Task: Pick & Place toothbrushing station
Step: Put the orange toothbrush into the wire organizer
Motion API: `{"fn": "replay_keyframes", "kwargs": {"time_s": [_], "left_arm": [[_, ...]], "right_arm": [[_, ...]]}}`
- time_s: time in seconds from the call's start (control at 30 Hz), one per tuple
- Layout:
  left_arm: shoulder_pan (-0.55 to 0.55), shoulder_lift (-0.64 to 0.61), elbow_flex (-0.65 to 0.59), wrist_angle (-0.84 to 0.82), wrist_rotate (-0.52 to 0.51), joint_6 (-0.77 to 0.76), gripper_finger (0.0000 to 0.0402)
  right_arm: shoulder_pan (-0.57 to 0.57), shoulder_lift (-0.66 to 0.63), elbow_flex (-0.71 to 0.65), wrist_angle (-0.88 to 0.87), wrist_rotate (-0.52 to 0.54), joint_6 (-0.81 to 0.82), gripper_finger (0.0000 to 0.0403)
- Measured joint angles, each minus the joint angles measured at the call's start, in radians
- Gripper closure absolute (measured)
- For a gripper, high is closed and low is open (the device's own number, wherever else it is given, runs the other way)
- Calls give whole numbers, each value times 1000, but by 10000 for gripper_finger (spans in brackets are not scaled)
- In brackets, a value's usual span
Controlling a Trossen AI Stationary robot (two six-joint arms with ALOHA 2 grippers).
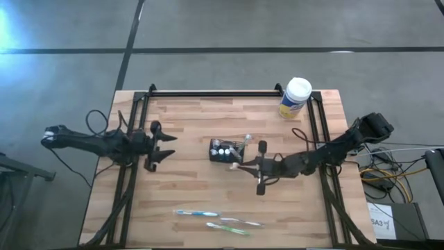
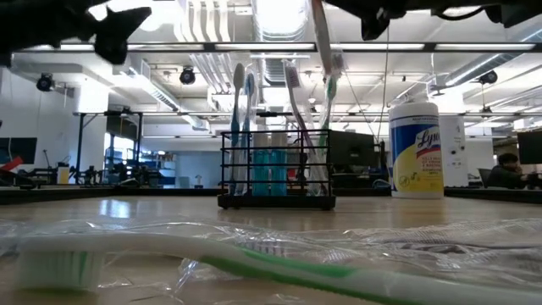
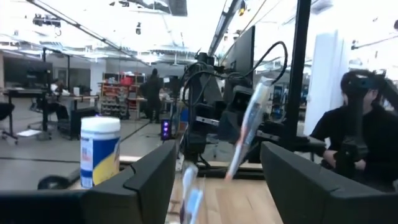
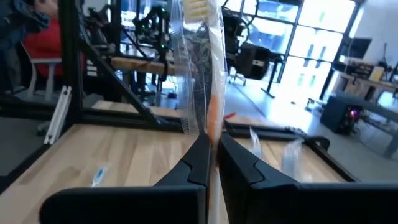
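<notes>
The black mesh holder [image 1: 227, 151] stands at the centre of the bench [image 1: 187, 187], with brushes already upright in it. Just to its right, the right pincer [image 1: 241, 166] is clamped on a plastic-wrapped orange toothbrush [image 4: 208, 93]. Three more wrapped toothbrushes [image 1: 218, 220] lie low in the frame. The left pincer [image 1: 165, 147] is moving, part open, at centre left. The slick, loose wrapper could let the brush slip or catch on the mesh rim and tip the holder. The yellow canister [image 2: 415, 150], upper right on the bench, reads "Ly…", likely Lysol.
</notes>
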Motion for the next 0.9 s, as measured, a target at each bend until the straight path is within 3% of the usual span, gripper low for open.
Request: {"fn": "replay_keyframes", "kwargs": {"time_s": [0.4, 0.63, 0.9], "left_arm": [[0, 520, 393, -17, -7, 103, 165], [0, 734, 560, -2, 62, 139, 167], [0, 870, 661, 38, 85, 136, 167]], "right_arm": [[-10, 0, 74, -116, -4, -57, 390], [-10, 0, 76, -105, -4, -50, 390], [-10, 0, 81, -97, 2, -55, 390]]}}
